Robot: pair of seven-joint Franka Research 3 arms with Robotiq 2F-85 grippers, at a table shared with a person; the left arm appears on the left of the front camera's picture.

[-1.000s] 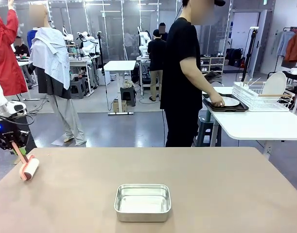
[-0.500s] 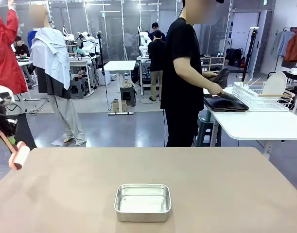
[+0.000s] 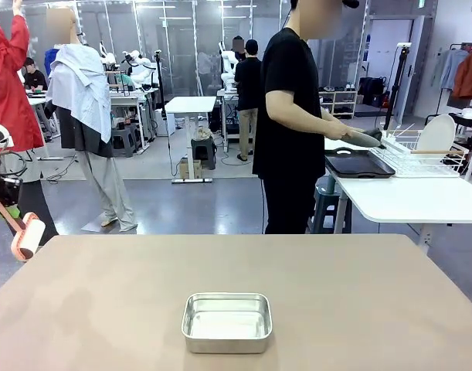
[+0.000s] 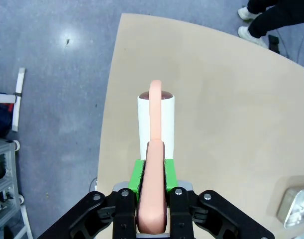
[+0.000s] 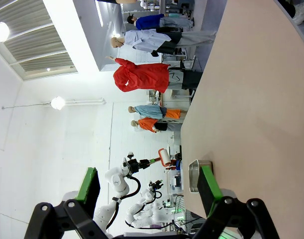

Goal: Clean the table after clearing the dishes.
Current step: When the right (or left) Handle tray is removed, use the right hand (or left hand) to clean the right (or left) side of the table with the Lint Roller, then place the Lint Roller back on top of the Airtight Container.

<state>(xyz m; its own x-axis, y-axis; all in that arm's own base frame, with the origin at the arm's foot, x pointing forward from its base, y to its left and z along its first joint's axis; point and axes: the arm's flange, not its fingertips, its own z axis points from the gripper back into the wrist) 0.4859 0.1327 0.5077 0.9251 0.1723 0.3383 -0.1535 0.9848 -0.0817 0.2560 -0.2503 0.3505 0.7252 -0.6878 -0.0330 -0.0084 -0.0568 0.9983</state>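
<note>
My left gripper (image 3: 1, 202) hangs at the table's far left corner, shut on the pink handle of a lint roller (image 3: 27, 236). In the left wrist view the left gripper (image 4: 152, 201) clamps that handle between green pads, and the white roll (image 4: 155, 119) hovers over the edge of the beige table (image 4: 221, 124). My right gripper (image 5: 149, 191) stands open with nothing between its fingers, looking along the table (image 5: 251, 99). At the white side table a person holds a plate above a dark tray (image 3: 359, 165). A white plate (image 3: 436, 133) stands in the wire rack.
A shiny steel tin (image 3: 226, 321) sits near the front middle of the beige table (image 3: 336, 286); it also shows as the tin (image 4: 293, 209) and the tin (image 5: 194, 175). The wire dish rack (image 3: 413, 158) stands on the white side table at the back right.
My left gripper has lifted the roller off the table and drawn it left past the corner. The person took the white plate off the tray and now holds it by the rack.
</note>
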